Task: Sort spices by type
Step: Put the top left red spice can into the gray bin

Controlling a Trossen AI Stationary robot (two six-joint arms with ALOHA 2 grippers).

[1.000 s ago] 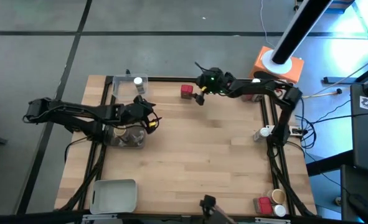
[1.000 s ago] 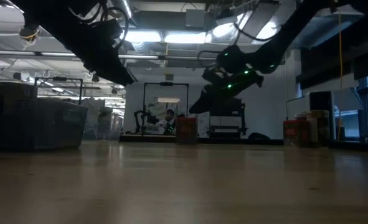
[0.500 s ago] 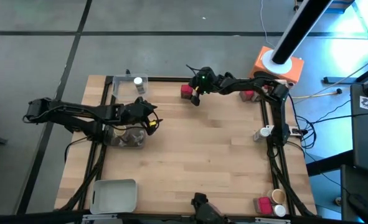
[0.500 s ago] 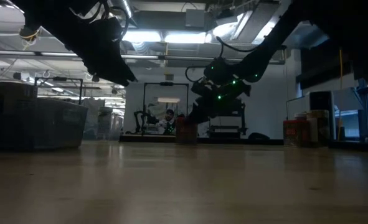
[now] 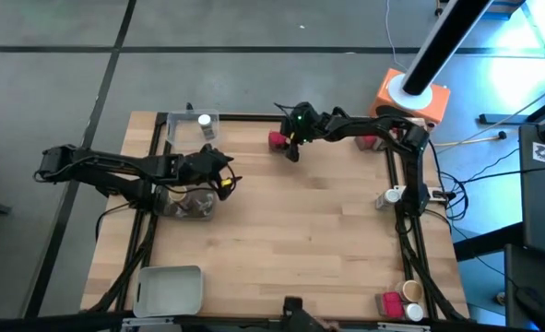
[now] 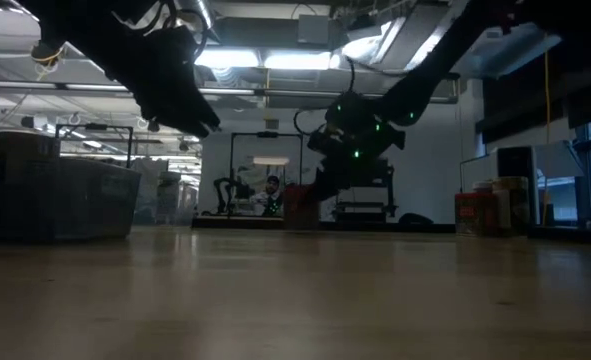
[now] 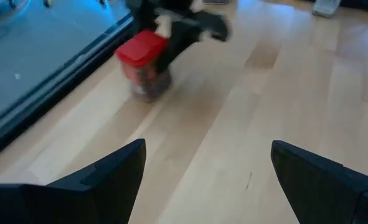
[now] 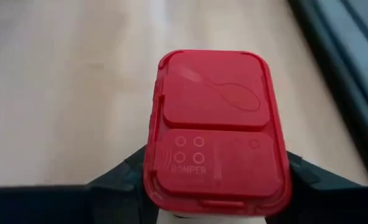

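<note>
Right gripper (image 5: 285, 144) is at the far edge of the tabletop (image 5: 290, 231), fingers straddling a red-lidded spice jar (image 5: 276, 139). Right wrist view: the spice jar's (image 8: 216, 134) lid is a glossy red plastic rounded rectangle with an embossed flip flap and a ring of small sprinkle holes; a dark finger (image 8: 118, 173) shows on either side of the jar body below the lid. The fingers are clamped on the jar.

Left wrist view: same jar (image 7: 143, 65) stands upright on the light wood planks, clear body with dark contents, red cap, the right arm's dark gripper (image 7: 184, 28) just behind it.

Left gripper (image 5: 219, 177) hovers over the left side of the tabletop, fingers spread wide with nothing between them. Below it sits a clear tray (image 5: 187, 205) with dark contents, too small to identify.

A second clear rectangular tray (image 5: 182, 126) at the far-left corner holds a round white-lidded jar (image 5: 204, 120). A pale grey rounded tray (image 5: 169, 289) sits at the near-left corner.

Near-right corner: red boxy container (image 5: 389, 303), tan-lidded round jar (image 5: 411, 291), white-lidded round jar (image 5: 414, 313), clustered. Another red container (image 5: 370, 142) is at the far right edge, part hidden by the arm.
</note>
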